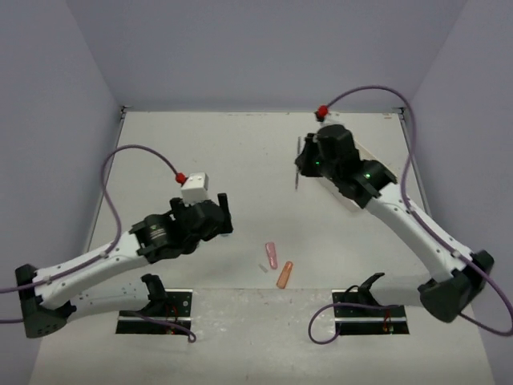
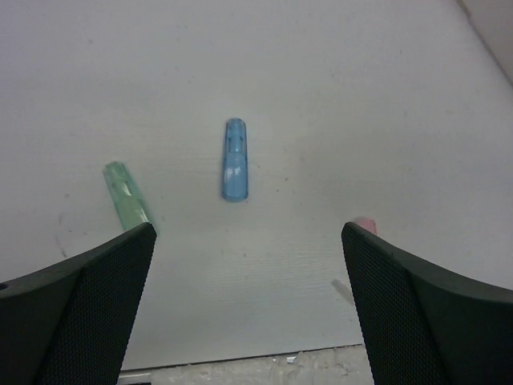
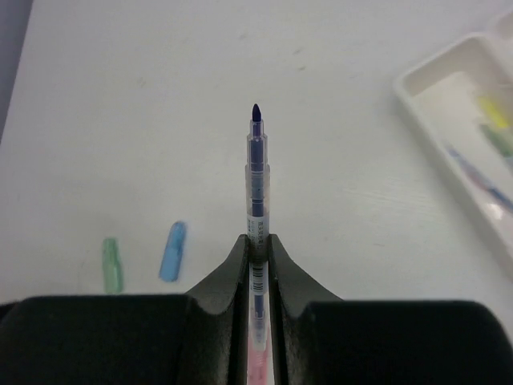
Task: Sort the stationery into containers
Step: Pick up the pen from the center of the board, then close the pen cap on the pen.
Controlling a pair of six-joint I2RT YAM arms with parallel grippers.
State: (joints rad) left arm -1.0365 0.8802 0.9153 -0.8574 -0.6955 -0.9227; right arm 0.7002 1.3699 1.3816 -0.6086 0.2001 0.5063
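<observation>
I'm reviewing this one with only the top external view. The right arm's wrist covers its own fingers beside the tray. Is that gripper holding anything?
Observer: Yes. The right wrist view shows the right gripper shut on a pen, its dark blue tip pointing straight out past the fingers.
Operator: Is anything in the tray? The arm covers most of it for me.
Observer: The tray holds a yellow piece and a few thin pens, blurred at the frame edge.
Operator: And under the left arm?
Observer: The left gripper is open above a blue piece and a green piece, which lie apart.
</observation>
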